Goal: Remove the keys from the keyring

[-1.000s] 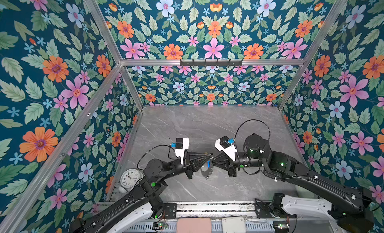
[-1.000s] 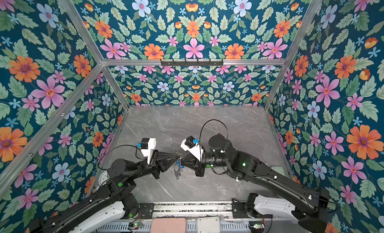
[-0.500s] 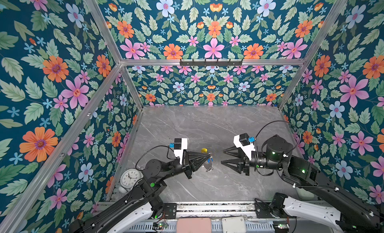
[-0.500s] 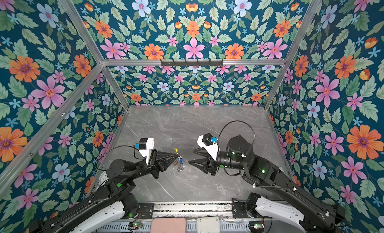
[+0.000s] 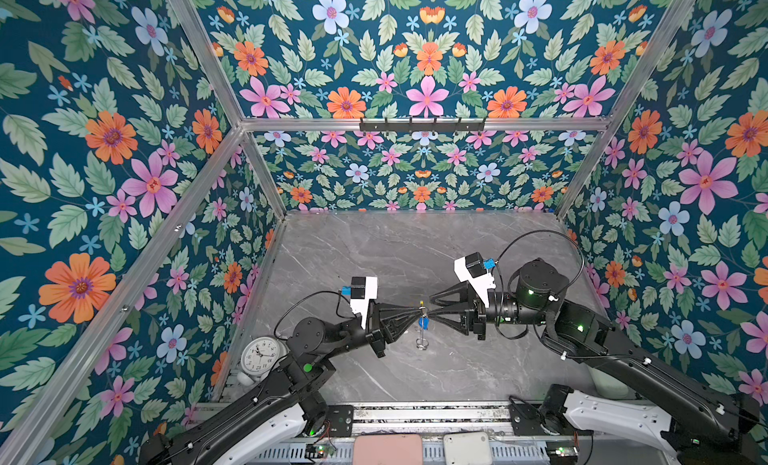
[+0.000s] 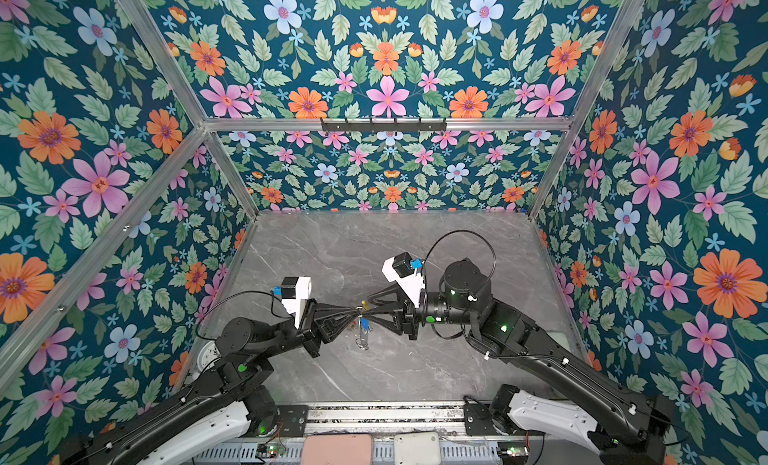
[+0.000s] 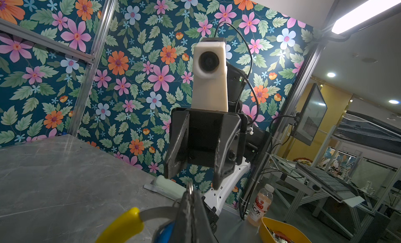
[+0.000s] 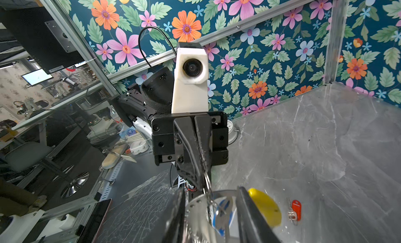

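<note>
Left end effector clamps the keyring; the red key is already off. Right end effector, jaws apart, flanks the blue key. The next move is probably to pinch and pull it.

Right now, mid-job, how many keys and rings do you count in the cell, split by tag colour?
Small silver key with a blue plastic tag: 1
Small silver key with a red plastic tag: 1
Large thin grey metal ring with a yellow arc segment: 1
Total: 3
</note>
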Available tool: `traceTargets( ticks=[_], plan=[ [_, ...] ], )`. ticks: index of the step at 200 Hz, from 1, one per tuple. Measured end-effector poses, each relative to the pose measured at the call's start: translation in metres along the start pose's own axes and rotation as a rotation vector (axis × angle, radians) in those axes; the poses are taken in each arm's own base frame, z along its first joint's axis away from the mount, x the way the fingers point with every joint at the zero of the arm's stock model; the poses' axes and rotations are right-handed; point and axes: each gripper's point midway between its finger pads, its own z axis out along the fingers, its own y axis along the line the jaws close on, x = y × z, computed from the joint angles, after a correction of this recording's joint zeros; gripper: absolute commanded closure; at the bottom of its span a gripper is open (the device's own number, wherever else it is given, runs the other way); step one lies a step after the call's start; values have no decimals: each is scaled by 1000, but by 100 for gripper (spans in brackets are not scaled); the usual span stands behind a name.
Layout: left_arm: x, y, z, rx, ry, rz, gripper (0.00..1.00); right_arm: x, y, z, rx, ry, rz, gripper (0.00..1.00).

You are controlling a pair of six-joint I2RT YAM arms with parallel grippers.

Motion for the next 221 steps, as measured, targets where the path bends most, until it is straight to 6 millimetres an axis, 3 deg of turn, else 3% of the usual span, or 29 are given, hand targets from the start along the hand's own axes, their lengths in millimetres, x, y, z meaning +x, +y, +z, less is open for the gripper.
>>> traceTargets(
  ticks=[66, 139, 205, 221],
  plan=[
    [1, -1, 0, 7, 3, 1, 100, 3, 4, 4, -38, 16, 24, 87],
    [2, -2, -1, 11, 5, -13, 100, 4, 4, 6, -50, 25, 29, 100],
    [3, -2, -1, 13, 8, -15, 100, 4, 5, 5, -49, 30, 32, 100],
    [3, -2, 0, 14, 12, -17, 90, 4, 6, 3, -45, 45, 28, 100]
  ],
)
